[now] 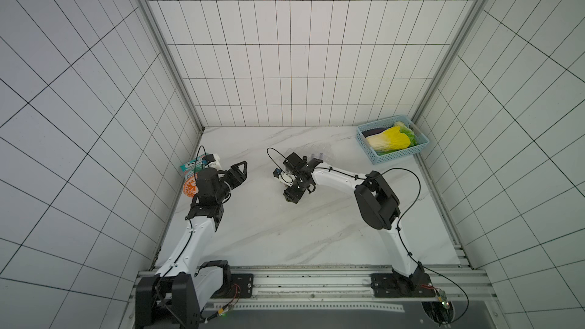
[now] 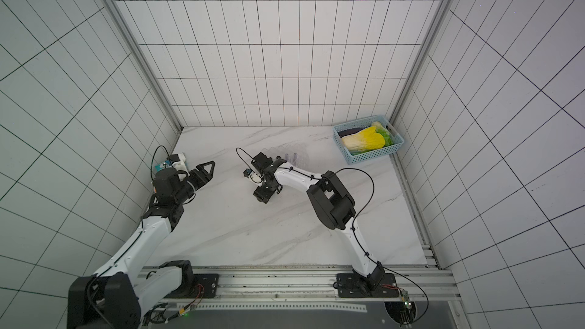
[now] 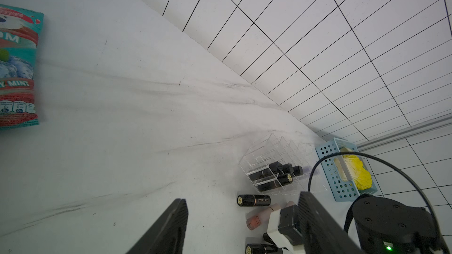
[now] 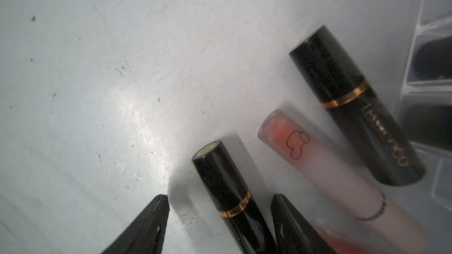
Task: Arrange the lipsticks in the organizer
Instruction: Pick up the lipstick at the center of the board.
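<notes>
The clear organizer (image 1: 311, 150) (image 2: 289, 153) (image 3: 276, 164) stands at the back centre of the marble. Several black lipsticks (image 3: 281, 175) lie in its slots, and two pale tubes (image 1: 317, 155) stand upright in it. In front of it a black lipstick (image 3: 254, 200) (image 4: 354, 108), a pink one (image 3: 259, 217) (image 4: 318, 167) and another black one (image 4: 227, 186) lie loose. My right gripper (image 1: 292, 194) (image 2: 262, 196) (image 4: 220, 199) is low over these, its jaws astride that last black lipstick with a gap showing beside it. My left gripper (image 1: 239, 170) (image 2: 207, 169) (image 3: 241, 197) hangs open and empty to the left.
A light-blue basket (image 1: 380, 159) (image 3: 327, 164) holding a yellow cabbage sits in the back right corner. A mint packet (image 3: 17, 69) (image 1: 191, 164) and an orange-patterned bowl (image 1: 190, 186) lie by the left wall, beneath my left arm. Tiled walls close three sides.
</notes>
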Available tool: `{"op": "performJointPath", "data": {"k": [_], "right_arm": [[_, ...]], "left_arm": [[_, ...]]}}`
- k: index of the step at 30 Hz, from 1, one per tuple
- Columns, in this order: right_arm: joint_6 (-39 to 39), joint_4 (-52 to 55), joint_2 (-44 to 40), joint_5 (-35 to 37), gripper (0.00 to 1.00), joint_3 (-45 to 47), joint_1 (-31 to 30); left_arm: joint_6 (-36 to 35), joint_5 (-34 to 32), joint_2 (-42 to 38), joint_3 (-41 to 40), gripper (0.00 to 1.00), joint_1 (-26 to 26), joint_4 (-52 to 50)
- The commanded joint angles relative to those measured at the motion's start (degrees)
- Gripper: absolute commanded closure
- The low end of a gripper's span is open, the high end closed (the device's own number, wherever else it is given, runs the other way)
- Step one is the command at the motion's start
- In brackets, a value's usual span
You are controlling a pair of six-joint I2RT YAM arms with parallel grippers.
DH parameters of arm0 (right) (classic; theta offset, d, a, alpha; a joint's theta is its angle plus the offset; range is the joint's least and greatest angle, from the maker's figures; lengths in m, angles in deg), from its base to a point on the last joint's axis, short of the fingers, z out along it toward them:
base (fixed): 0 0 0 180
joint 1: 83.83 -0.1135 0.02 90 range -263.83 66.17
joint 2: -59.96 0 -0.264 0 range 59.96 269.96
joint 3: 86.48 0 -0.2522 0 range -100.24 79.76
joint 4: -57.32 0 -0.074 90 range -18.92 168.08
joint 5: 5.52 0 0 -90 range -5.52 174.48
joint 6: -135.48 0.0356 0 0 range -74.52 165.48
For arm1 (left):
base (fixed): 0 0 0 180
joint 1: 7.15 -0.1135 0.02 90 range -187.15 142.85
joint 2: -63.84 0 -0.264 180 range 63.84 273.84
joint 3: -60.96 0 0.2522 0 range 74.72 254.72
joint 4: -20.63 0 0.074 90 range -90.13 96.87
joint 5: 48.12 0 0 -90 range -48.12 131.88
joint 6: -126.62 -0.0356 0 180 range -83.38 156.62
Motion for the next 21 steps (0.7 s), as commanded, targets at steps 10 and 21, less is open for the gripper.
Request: {"op": "performJointPath", "data": {"k": [10,21], "right_arm": [[4.8,0.92,-6.64,0.99,0.79,9.36,-0.05],[9.05,-5.66,-25.89,-4.5,0.86,20.65,3.14]], "left_arm": [[-0.22,1.23,-1.61,0.08,0.31,-0.31,0.85],[-0.3,25.17,7.06,3.55,0.26,2.76,13.77]]}}
